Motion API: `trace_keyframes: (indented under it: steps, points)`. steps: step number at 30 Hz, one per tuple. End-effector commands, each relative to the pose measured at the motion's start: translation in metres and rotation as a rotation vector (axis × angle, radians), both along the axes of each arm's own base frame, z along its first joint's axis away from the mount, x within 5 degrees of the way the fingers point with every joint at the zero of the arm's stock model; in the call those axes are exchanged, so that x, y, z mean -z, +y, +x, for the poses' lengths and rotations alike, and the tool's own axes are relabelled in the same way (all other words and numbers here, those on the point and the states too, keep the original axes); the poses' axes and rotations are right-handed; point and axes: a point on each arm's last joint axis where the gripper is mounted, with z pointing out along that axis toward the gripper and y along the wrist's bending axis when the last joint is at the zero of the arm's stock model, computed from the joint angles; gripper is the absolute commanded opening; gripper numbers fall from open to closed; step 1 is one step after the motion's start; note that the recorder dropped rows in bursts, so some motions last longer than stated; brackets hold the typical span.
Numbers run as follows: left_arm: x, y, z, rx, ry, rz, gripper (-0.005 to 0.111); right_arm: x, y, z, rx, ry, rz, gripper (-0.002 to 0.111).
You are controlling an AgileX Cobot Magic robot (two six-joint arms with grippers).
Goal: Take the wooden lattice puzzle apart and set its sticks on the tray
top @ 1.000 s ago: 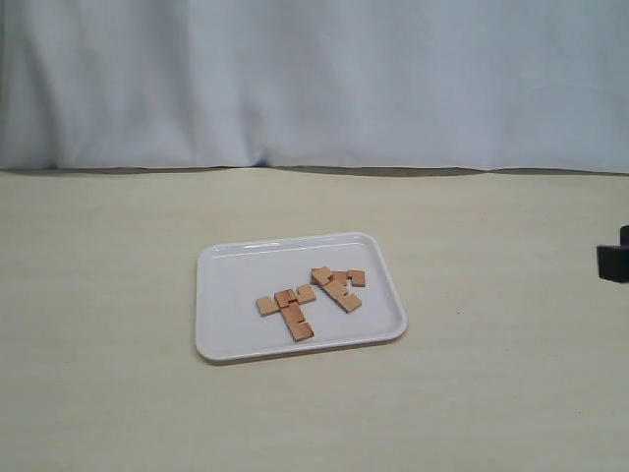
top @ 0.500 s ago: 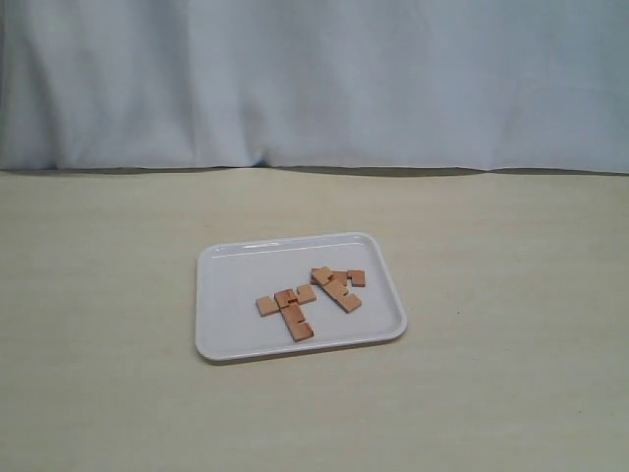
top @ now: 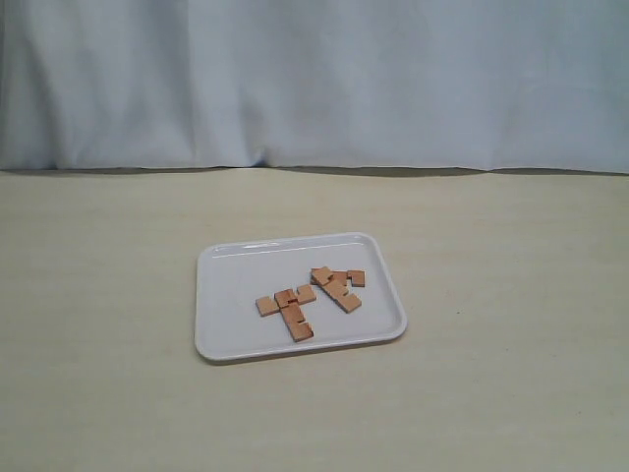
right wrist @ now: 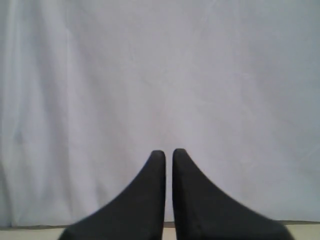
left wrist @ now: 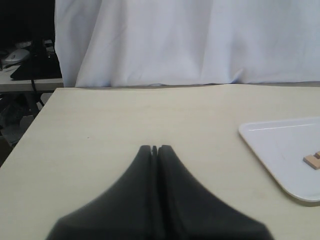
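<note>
- The tray [top: 226,295] sits near the middle of the table [top: 98,393] in the exterior view, slightly turned, so its long edges run a little off square to the table's front edge.
- The sticks [top: 337,286] all lie inside the tray's rim in two loose groups, and no lattice is left standing.
- One group is toward 3 o'clock of the tray's centre, with its bars lapping across each other.
- The other group [top: 287,310] is toward 7 o'clock; one bar runs down to 6 o'clock, and its end lies close to the near rim but inside it.
- The tray's 9 o'clock strip and its 12 o'clock strip are bare white.
- Tabletop spreads wide at 3, 6 and 9 o'clock of the tray; at 12 o'clock it ends at the curtain [top: 314,79].
- The left gripper [left wrist: 154,148] is clenched, tips pressed together on nothing, above bare table well apart from the tray [left wrist: 280,150]; one stick end [left wrist: 312,160] shows there.
- The right gripper [right wrist: 169,152] is drawn together with only a hairline gap, grasping nothing, and faces the curtain.
</note>
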Motion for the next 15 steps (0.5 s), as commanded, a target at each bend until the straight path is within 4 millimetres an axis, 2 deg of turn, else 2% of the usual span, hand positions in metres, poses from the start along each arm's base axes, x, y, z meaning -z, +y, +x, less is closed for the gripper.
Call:
trace_keyframes:
  steps: [1, 3, 5, 7, 9, 11, 12, 13, 15]
  points:
    - [0.000, 0.000, 0.000, -0.001, -0.007, -0.001, 0.000, 0.001, 0.002, 0.000, -0.046, -0.014, 0.107, 0.005]
    - [0.000, 0.000, 0.000, -0.001, -0.007, -0.001, 0.000, 0.008, 0.003, 0.003, -0.078, 0.007, 0.186, 0.005]
    - [0.000, 0.000, 0.000, -0.001, -0.005, -0.001, 0.000, 0.022, 0.001, 0.010, -0.069, 0.006, 0.185, 0.005]
    - [0.000, 0.000, 0.000, -0.001, -0.007, -0.001, 0.000, 0.040, -0.001, 0.017, -0.052, 0.012, 0.162, 0.005]
    - [0.000, 0.000, 0.000, -0.001, -0.007, -0.001, 0.000, 0.067, -0.003, 0.025, -0.033, 0.065, 0.130, 0.005]
    - [0.000, 0.000, 0.000, -0.001, -0.007, -0.001, 0.000, 0.093, -0.004, 0.030, -0.014, 0.130, 0.077, 0.005]
    - [0.000, 0.000, 0.000, -0.001, -0.007, -0.001, 0.000, 0.092, -0.004, 0.030, -0.004, 0.132, 0.029, 0.005]
    - [0.000, 0.000, 0.000, -0.001, -0.007, -0.001, 0.000, 0.101, -0.003, 0.031, -0.007, 0.235, -0.009, 0.005]
    - [0.000, 0.000, 0.000, -0.001, -0.007, -0.001, 0.000, 0.104, -0.003, 0.031, 0.007, 0.294, -0.139, 0.005]
